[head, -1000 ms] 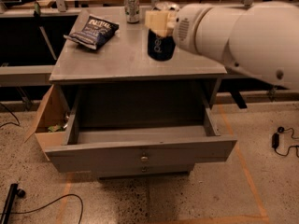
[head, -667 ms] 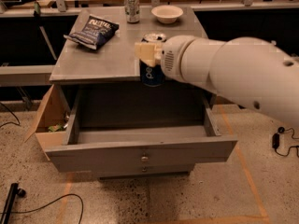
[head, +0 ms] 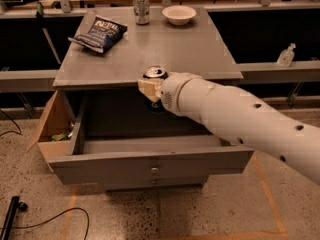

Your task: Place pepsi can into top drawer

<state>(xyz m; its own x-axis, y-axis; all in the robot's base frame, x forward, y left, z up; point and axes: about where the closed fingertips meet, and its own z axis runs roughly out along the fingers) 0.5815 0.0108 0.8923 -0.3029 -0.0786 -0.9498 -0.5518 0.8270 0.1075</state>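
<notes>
The pepsi can [head: 155, 73], dark blue with a silver top, is held upright in my gripper [head: 151, 90]. The beige fingers [head: 148, 87] are shut around its side. The can hangs just in front of the cabinet top's front edge, above the back of the top drawer [head: 150, 159]. The drawer is pulled wide open, and its grey inside shows nothing in it. A small round knob [head: 155, 170] sits on the drawer front. My white arm reaches in from the right and hides part of the drawer's right side.
On the cabinet top [head: 200, 54] lie a dark chip bag [head: 100, 33], a pale silver-green can [head: 141, 7] and a white bowl [head: 179, 14]. An open cardboard box [head: 50, 129] stands left of the drawer. A small bottle [head: 286, 56] sits on the right ledge. A cable [head: 45, 221] lies on the floor.
My gripper has carried the can left and down, from over the cabinet top to the space above the open drawer. The drawer has not moved.
</notes>
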